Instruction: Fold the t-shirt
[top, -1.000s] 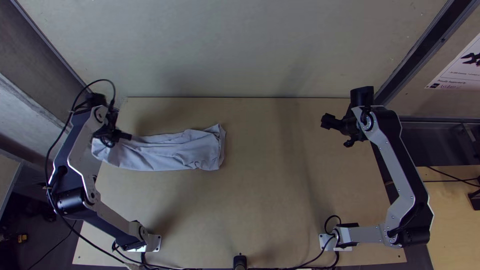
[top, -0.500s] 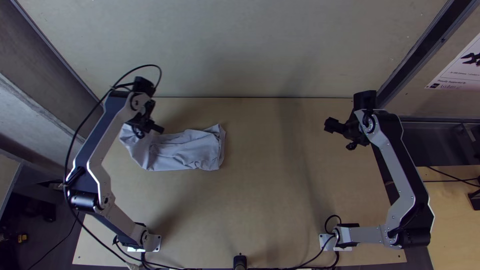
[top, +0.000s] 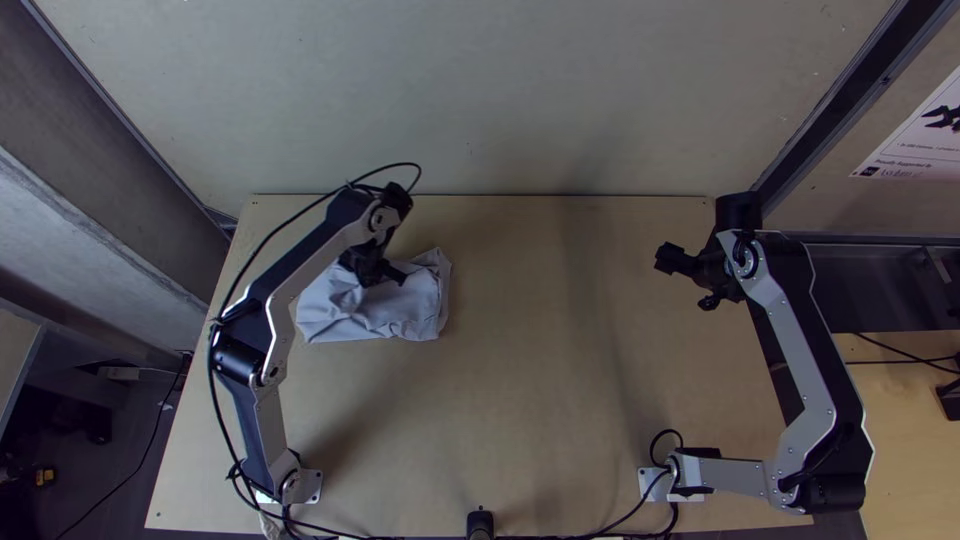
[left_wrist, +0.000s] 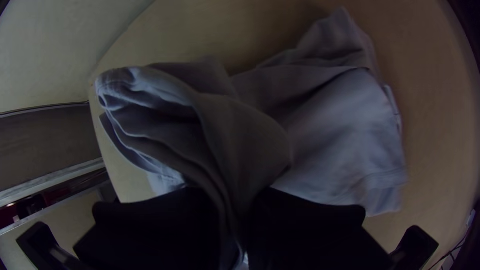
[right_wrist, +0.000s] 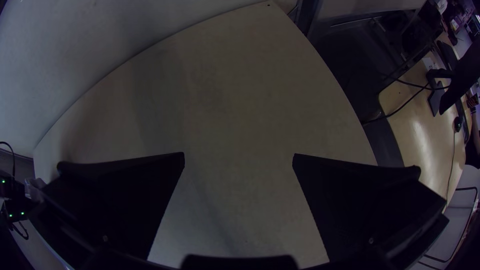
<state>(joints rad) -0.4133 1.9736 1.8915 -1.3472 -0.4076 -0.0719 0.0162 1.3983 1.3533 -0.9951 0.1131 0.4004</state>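
Your left gripper (top: 386, 275) is closed on a pinched-up part of the grey t-shirt (top: 415, 315), which lies partly doubled over and rumpled on the left side of the table (top: 540, 400), while your right gripper (top: 687, 280), well apart from it, stands wide open with nothing between its fingers.

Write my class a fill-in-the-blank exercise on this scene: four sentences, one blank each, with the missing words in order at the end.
1. The left pincer grips part of the ____.
2. The right pincer has its two fingers standing apart, so it is ____, not shut.
3. The fingers of both pincers are coloured ____.
4. The table is made of light-coloured ____.

Missing words: t-shirt; open; black; wood.
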